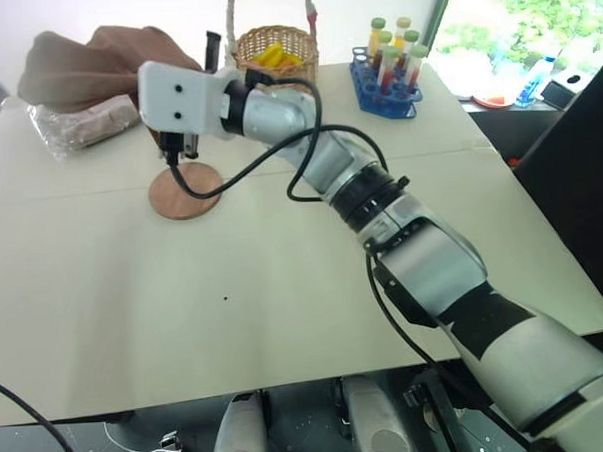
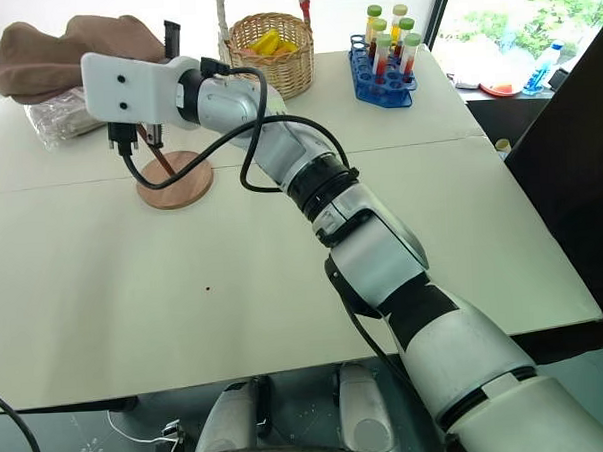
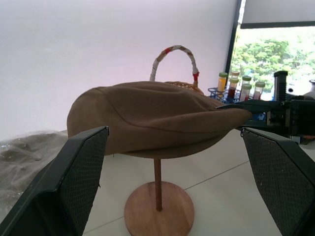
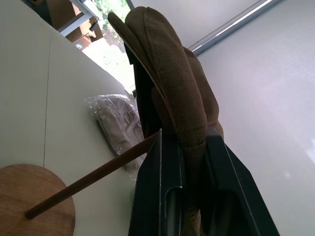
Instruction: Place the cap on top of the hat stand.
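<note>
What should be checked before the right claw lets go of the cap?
1. Right claw shut on the cap's edge: ok.
2. Cap sits over the hat stand, covering its top: ok.
3. Cap's weight fully resting on the stand's top disc: cannot tell, the disc is hidden.
4. Stand's base flat on the table: ok.
5. Left claw open, apart from the cap: ok.
6. Basket and tube rack apart from the stand: ok.

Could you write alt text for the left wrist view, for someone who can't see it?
A soft brown fabric flat cap sits atop a reddish-brown wooden hat stand on a white table, framed by two open black fingers. Behind stand a wicker basket's handle and capped test tubes.
</note>
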Available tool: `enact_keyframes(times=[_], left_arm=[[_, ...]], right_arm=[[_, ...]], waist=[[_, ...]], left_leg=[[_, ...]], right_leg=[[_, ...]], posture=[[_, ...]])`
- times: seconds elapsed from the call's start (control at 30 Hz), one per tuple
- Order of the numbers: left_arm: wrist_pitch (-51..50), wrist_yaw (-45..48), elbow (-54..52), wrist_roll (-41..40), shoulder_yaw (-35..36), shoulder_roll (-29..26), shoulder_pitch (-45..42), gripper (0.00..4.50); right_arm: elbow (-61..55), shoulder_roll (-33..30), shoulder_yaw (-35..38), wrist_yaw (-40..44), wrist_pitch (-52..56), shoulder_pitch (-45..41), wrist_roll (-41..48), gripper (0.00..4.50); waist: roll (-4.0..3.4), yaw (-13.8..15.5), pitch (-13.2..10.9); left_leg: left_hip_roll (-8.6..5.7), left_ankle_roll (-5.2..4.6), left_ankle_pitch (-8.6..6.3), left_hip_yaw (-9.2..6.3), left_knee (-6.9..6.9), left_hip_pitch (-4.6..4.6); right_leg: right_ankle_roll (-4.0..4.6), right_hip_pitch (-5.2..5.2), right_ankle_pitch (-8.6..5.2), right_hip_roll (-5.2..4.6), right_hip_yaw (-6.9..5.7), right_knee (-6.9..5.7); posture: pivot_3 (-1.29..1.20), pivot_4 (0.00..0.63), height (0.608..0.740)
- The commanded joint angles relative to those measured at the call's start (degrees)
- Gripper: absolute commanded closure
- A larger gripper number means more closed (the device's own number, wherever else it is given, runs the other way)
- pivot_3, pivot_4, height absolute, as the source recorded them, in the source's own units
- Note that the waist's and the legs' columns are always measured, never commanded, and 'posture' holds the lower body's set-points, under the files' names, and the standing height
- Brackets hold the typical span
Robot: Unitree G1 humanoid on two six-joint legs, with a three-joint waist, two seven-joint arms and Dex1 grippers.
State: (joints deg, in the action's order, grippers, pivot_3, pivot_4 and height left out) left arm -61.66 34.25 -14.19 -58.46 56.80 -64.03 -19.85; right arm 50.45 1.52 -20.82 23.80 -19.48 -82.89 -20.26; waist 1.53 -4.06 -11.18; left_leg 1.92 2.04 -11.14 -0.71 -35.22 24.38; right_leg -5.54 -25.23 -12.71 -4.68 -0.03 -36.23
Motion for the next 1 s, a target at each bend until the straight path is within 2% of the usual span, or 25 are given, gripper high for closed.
enact_keyframes(times=[0.03, 0.43, 0.57, 0.73, 0.9, 1.0], left_arm=[[3.0, 2.2, 1.4, 1.3, -0.1, -1.2, 0.3, 0.00], [6.0, 6.1, 3.8, 3.3, -0.2, -1.3, 2.2, 0.00], [5.8, 5.3, 2.9, 2.9, -0.5, -0.7, 2.4, 0.00], [5.9, 5.8, 3.1, 2.8, -2.3, -0.9, 2.0, 0.00], [6.9, 8.9, 4.2, 3.4, -6.1, -3.0, 1.0, 0.00], [8.2, 10.5, 3.6, 4.1, -10.7, -4.5, -0.5, 0.00]], right_arm=[[-1.8, 1.2, -0.3, -0.6, -0.2, -0.7, -0.4, 4.40], [8.4, 3.9, -1.0, -5.5, -1.1, -5.3, -3.2, 4.40], [8.7, 3.8, -0.4, -4.5, -1.5, -4.8, -2.4, 2.74], [6.0, 2.7, -0.5, -2.6, -1.3, -3.3, -2.3, 0.08], [-3.8, -1.1, 0.7, 4.3, 1.7, 1.2, 0.1, 0.03], [-14.2, -5.0, 1.7, 8.2, 4.8, 5.4, 1.5, 0.03]], waist=[[0.00, 0.0, 0.0], [0.01, 0.0, 0.0], [0.02, 0.0, 0.0], [0.02, 0.0, 0.0], [0.06, 0.2, 0.0], [0.06, 0.3, 0.0]], left_leg=[[0.00, 0.00, 0.00, 0.00, 0.00, 0.00], [0.01, 0.01, 0.00, 0.00, 0.01, -0.01], [0.01, 0.01, 0.01, 0.00, 0.01, 0.00], [0.01, 0.01, 0.01, 0.00, 0.02, 0.01], [0.00, 0.02, 0.01, -0.01, 0.01, 0.01], [0.00, 0.04, 0.02, -0.01, -0.01, 0.02]], right_leg=[[0.00, 0.00, 0.00, 0.00, 0.00, 0.00], [0.06, 0.00, -0.03, -0.01, 0.00, 0.01], [0.07, -0.01, -0.03, 0.00, 0.00, 0.01], [0.03, -0.01, 0.00, 0.00, 0.00, 0.01], [0.02, 0.02, 0.00, 0.00, -0.01, 0.01], [0.02, 0.04, 0.00, -0.01, -0.01, 0.01]], posture=[[0.00, 0.150, 0.740], [0.00, 0.150, 0.740], [0.00, 0.150, 0.740], [0.00, 0.150, 0.740], [0.00, 0.150, 0.740], [0.00, 0.150, 0.740]])
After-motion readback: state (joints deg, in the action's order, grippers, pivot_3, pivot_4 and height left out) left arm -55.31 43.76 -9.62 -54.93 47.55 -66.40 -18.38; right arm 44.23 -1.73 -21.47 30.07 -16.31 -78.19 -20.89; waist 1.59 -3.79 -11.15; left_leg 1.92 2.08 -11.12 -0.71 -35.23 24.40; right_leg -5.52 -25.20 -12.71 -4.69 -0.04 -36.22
